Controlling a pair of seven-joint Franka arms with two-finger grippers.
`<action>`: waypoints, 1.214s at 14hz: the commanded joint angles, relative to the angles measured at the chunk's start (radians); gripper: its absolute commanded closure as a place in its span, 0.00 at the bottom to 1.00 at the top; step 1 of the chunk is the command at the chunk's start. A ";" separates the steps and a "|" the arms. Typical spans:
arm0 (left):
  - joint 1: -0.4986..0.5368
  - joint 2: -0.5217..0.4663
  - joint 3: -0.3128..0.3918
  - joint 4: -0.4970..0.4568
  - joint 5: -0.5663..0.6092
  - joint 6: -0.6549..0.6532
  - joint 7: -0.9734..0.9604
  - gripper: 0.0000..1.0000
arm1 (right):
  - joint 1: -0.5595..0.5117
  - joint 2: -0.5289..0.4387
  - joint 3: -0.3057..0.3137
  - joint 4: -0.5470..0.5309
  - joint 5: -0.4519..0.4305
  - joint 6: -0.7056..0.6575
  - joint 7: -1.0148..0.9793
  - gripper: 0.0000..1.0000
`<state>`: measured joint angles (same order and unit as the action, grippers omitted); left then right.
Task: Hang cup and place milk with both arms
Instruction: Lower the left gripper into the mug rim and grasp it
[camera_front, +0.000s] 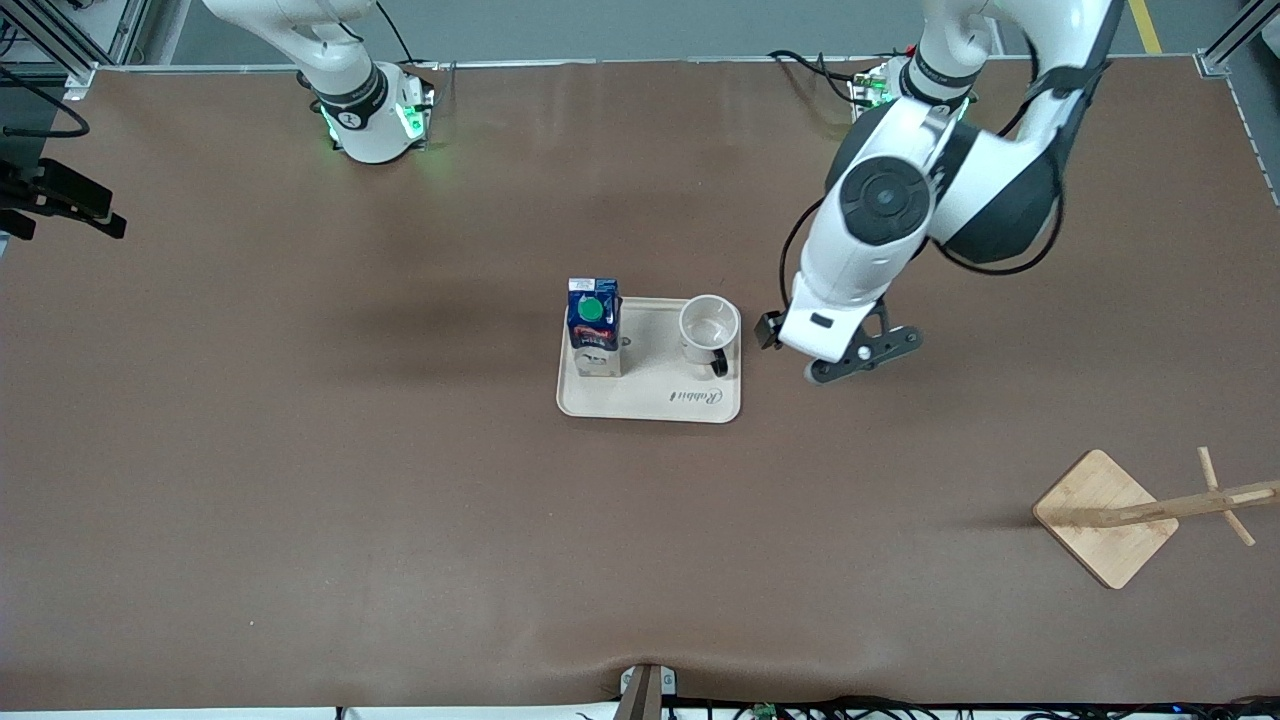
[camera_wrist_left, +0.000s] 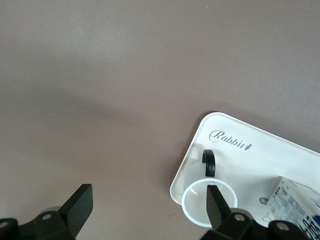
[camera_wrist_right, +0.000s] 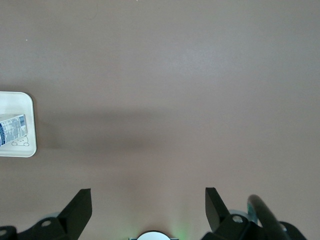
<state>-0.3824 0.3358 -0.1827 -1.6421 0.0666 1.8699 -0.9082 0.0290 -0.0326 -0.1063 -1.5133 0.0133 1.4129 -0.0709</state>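
We see the left gripper (camera_front: 800, 352) spread wide beside the tray (camera_front: 650, 400) — cup (camera_front: 709, 328) unheld; right gripper (camera_wrist_right: 145, 207) wide, waiting.

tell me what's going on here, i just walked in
Nothing is held yet. The cup and the milk carton stand on a cream tray mid-table. The left gripper is open, over the table just beside the tray's cup end. The right arm waits near its base, right gripper open over bare table. The wooden rack for the cup stands apart, nearer the front camera.
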 joint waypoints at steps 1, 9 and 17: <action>-0.019 -0.011 0.002 -0.106 0.025 0.101 -0.027 0.00 | -0.003 -0.004 -0.001 -0.001 0.001 -0.005 -0.013 0.00; -0.107 -0.020 -0.008 -0.379 0.027 0.352 -0.152 0.11 | -0.001 0.002 0.000 0.005 0.002 -0.012 -0.012 0.00; -0.184 0.075 -0.006 -0.395 0.027 0.480 -0.219 0.34 | -0.003 0.002 -0.001 0.005 0.002 -0.014 -0.013 0.00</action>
<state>-0.5646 0.3836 -0.1911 -2.0395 0.0738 2.3123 -1.1065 0.0290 -0.0310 -0.1064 -1.5133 0.0133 1.4078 -0.0710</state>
